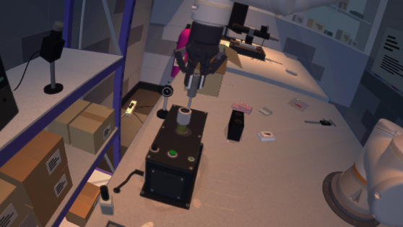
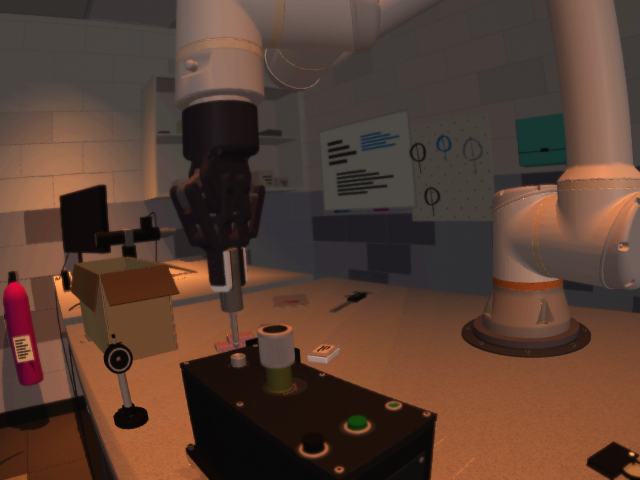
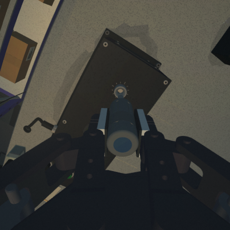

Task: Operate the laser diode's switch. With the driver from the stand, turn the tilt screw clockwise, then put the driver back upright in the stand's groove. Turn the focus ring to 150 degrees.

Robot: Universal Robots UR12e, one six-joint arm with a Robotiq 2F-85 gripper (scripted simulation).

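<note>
My gripper (image 1: 195,82) (image 2: 230,274) (image 3: 121,121) hangs over the far end of the black laser diode box (image 1: 175,153) (image 2: 305,408) (image 3: 112,88). The grey driver (image 1: 192,88) (image 2: 233,294) (image 3: 121,126) points straight down, its tip just above the small tilt screw (image 2: 238,359) (image 3: 120,90) at the box's far corner. The knurled focus ring (image 1: 184,116) (image 2: 275,345) stands on a yellow-green post beside the screw. A green button (image 1: 172,153) (image 2: 356,422) and a black knob (image 1: 154,148) (image 2: 313,443) sit at the near end of the top. The black driver stand (image 1: 235,125) stands on the table to the right. My gripper is closed around the driver's handle.
An open cardboard box (image 2: 126,302) stands behind the laser box, with a small optic on a post (image 1: 166,101) (image 2: 121,382) beside it. A shelf with cartons (image 1: 54,144) runs along the left. Small parts (image 1: 266,136) lie scattered on the table, and the arm's base (image 2: 524,315) stands at right.
</note>
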